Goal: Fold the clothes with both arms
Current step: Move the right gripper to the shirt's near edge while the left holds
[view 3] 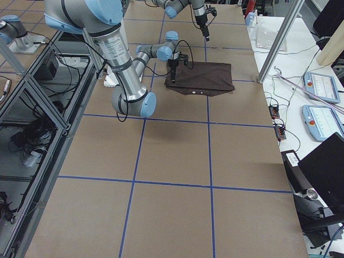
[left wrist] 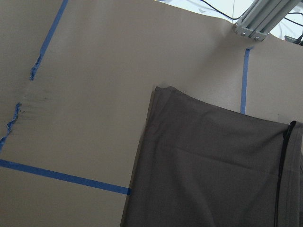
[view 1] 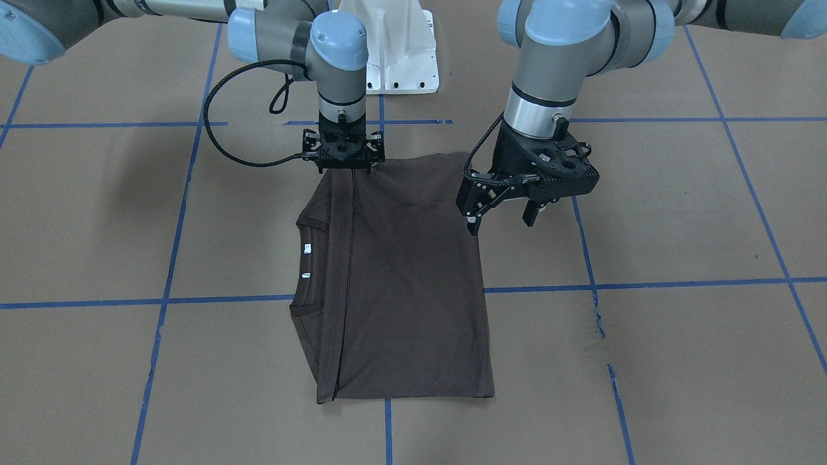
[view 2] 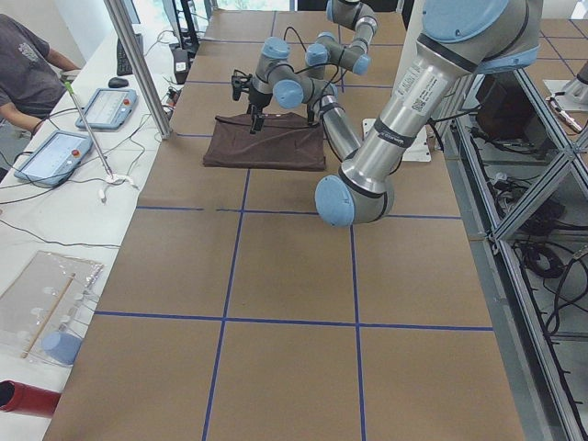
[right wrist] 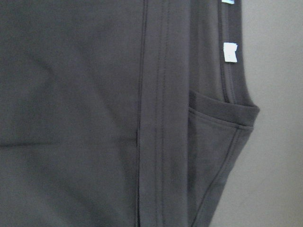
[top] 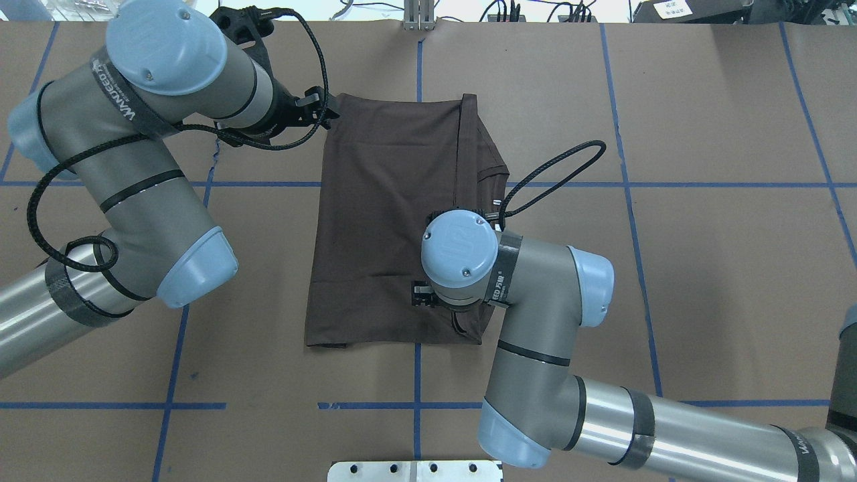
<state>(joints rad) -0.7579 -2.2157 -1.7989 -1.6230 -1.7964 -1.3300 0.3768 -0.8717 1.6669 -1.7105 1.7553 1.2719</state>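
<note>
left gripper (view 1: 502, 219): jaws spread, empty, raised beside the T-shirt's 10 o'clock edge in the overhead view | T-shirt (top: 388, 221): folded flat at the centre of the table (top: 703, 268), collar (top: 493, 173) at 3 o'clock | right gripper (view 1: 345, 172): 5 o'clock, down at T-shirt's near edge, jaws look spread

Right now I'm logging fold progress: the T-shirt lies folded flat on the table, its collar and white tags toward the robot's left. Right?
Not quite: the T-shirt lies folded flat on the table, but its collar and white tags are toward the robot's right. The overhead view shows the collar on its right side.
</note>
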